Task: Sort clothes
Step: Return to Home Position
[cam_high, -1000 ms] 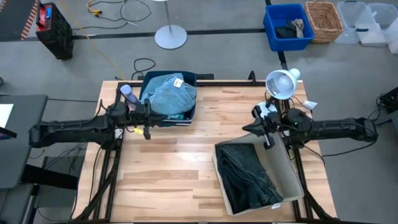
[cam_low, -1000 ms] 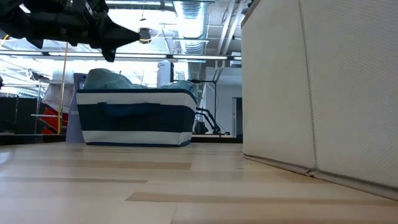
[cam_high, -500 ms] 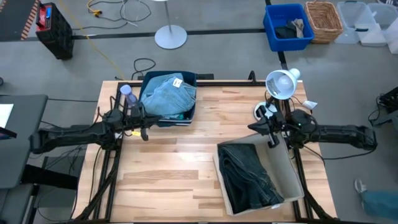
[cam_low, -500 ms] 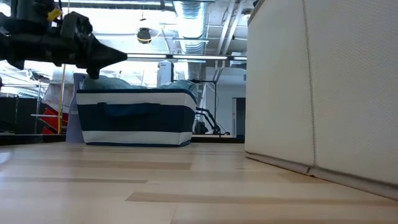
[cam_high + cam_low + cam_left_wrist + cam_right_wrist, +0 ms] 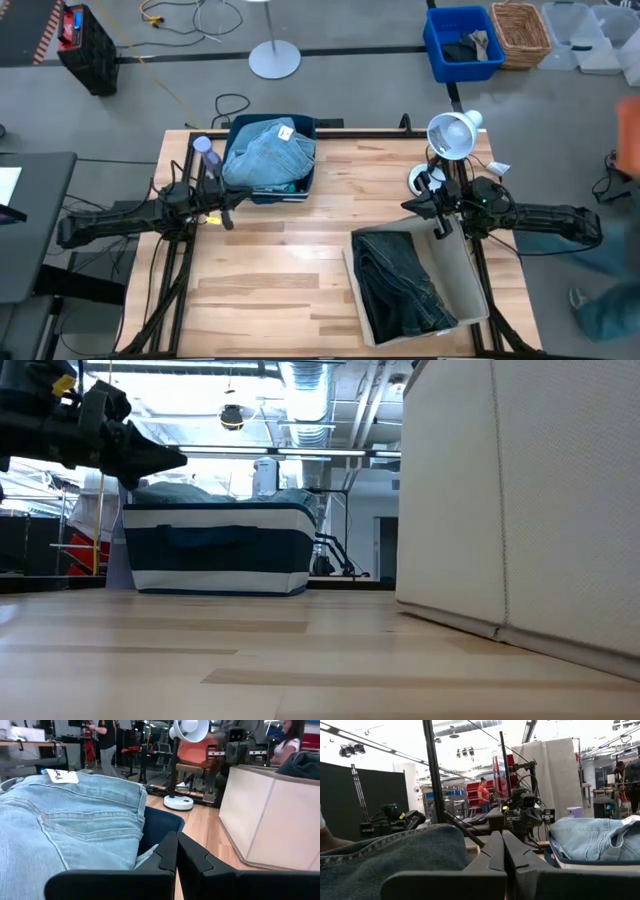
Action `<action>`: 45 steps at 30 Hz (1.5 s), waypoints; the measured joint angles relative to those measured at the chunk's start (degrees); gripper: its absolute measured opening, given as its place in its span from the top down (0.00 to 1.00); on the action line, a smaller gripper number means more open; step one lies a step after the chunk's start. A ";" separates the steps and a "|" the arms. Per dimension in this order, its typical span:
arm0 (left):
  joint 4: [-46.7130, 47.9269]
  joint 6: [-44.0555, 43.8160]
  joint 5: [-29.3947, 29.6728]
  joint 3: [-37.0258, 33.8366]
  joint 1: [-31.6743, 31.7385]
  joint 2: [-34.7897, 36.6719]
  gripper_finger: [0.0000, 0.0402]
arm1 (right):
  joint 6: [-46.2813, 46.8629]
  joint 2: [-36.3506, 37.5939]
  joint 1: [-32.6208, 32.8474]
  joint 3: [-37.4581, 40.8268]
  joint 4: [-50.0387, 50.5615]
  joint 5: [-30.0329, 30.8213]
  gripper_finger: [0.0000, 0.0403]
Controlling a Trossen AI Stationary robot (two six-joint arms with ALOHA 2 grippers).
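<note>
The left end effector (image 5: 177, 838) has its two fingers pressed together on nothing, and we see it raised over the tabletop (image 5: 290, 270) just beside the dark blue bin (image 5: 215, 550). The right end effector (image 5: 503, 838) is likewise closed and empty, near the far corner of the beige fabric box (image 5: 452, 272). We find the light blue denim piece (image 5: 268, 152) heaped on top in the bin, rising above its rim. The dark green-grey jeans (image 5: 395, 282) lie inside the box, which rests on the tabletop's right side.
</note>
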State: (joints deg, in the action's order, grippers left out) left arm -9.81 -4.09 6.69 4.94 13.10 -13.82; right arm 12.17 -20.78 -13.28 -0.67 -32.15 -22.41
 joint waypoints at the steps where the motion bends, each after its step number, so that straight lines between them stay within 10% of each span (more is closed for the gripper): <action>1: -0.05 0.12 1.05 -0.38 -0.90 0.66 1.00 | 0.02 0.00 0.02 0.00 0.11 0.00 1.00; 25: 2.15 -8.64 19.98 -4.41 -8.17 2.64 0.98 | 11.18 0.11 0.04 -1.73 2.96 3.44 0.89; 45: 6.11 -6.19 19.75 -3.40 -8.19 2.20 0.99 | 11.80 0.13 0.05 -2.47 2.77 3.29 0.88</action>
State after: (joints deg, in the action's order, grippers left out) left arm -3.71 -10.28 26.45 1.54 4.91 -11.62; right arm 23.97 -20.64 -13.22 -3.14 -29.39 -19.12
